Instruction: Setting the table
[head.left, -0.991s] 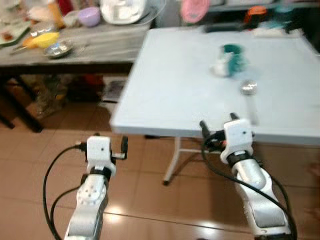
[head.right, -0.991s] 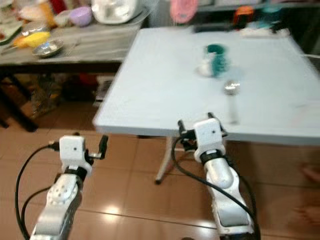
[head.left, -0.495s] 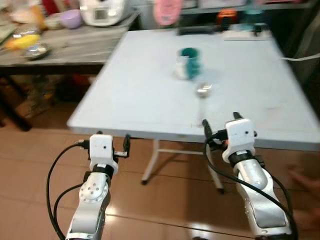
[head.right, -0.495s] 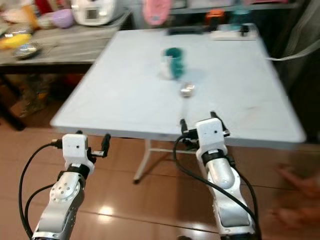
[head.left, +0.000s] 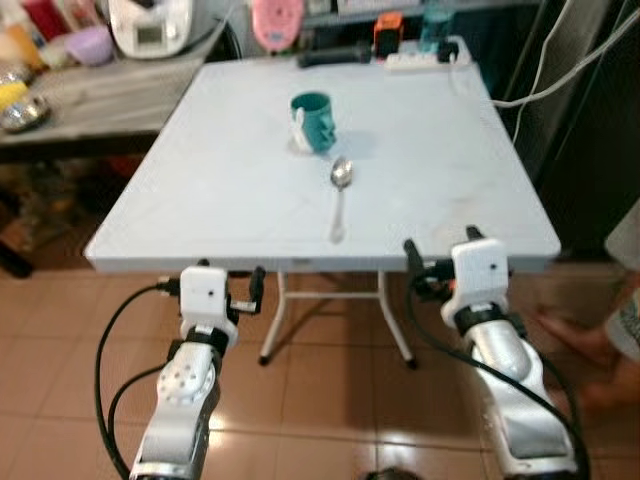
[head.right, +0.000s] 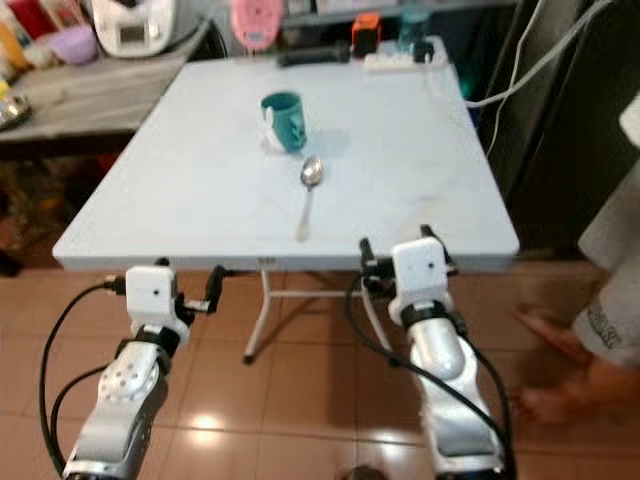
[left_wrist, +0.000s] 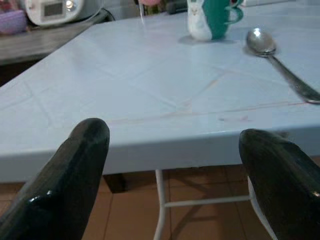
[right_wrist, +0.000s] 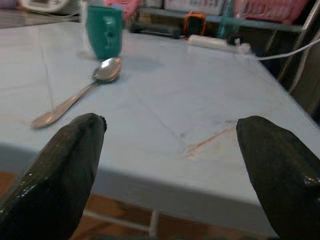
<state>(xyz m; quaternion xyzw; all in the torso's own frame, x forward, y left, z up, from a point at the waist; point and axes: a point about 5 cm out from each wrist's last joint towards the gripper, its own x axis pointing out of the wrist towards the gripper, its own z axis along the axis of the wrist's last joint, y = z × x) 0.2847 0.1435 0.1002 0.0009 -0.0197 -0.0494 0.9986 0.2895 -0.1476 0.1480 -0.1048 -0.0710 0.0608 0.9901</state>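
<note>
A teal and white mug (head.left: 314, 122) stands upright on the far middle of the white folding table (head.left: 210, 200). A metal spoon (head.left: 340, 192) lies just in front of the mug, its handle pointing toward me. My left gripper (head.left: 214, 280) hovers open and empty in front of the table's near edge, on the left. My right gripper (head.left: 440, 250) is open and empty too, at the near edge further right. Along the left gripper's fingers (left_wrist: 75, 165) I see the mug (left_wrist: 212, 20) and the spoon (left_wrist: 272, 55). Past the right gripper's fingers (right_wrist: 65, 160) the spoon (right_wrist: 80, 97) lies close.
A grey side table (head.left: 90, 95) on the left holds a rice cooker (head.left: 150, 22), a purple bowl (head.left: 88, 44) and a metal bowl (head.left: 20, 110). A power strip (head.left: 420, 60) lies at the table's far edge. A person's foot (head.left: 585, 345) is on the tiled floor at right.
The camera has swung, so the white table now sits centred before me and sharp. Both arms keep the same pose. A person's foot has come into view at right.
</note>
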